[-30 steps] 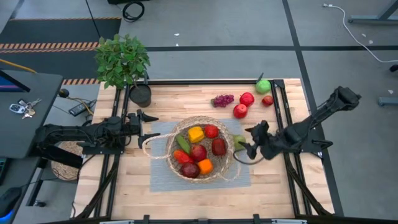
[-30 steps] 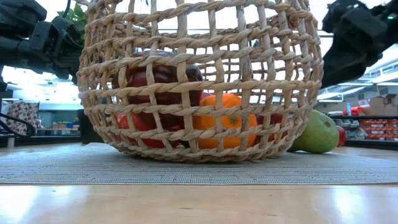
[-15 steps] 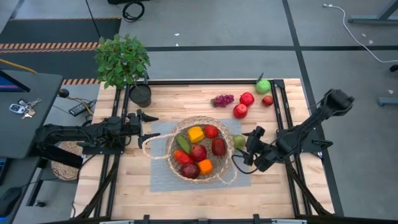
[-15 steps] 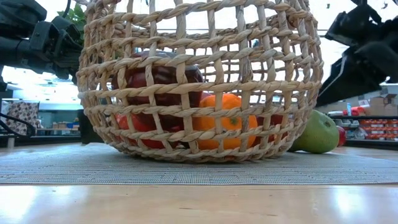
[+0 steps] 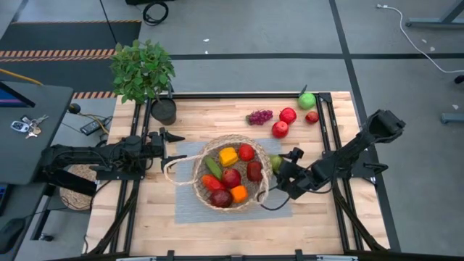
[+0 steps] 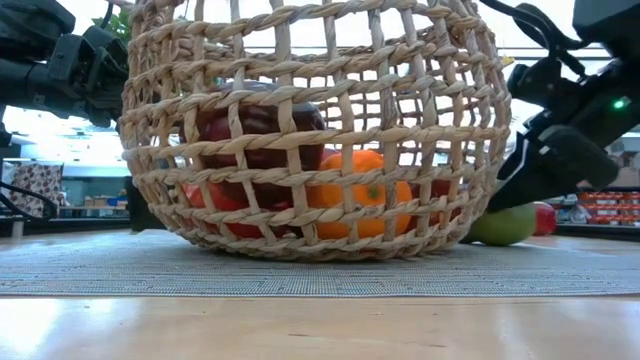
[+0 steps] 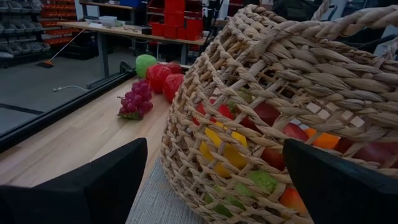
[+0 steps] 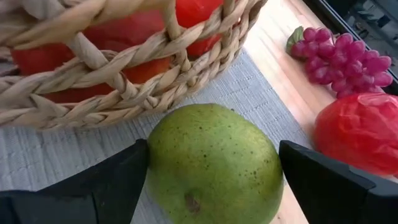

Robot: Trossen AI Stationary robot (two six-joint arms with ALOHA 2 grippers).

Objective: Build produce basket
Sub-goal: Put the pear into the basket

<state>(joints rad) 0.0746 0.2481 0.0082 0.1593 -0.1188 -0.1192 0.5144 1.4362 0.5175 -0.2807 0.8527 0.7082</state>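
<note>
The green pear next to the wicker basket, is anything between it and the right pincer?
Nothing visible. The right pincer is open with its fingers on either side of the speckled green pear, which lies on the grey woven mat right beside the round tan wicker basket.

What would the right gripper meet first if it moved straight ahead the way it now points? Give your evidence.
Most likely the green mango. In the right wrist view it lies between the open fingers of the right gripper, with the basket just beyond it. How far off it is remains unclear.
</note>
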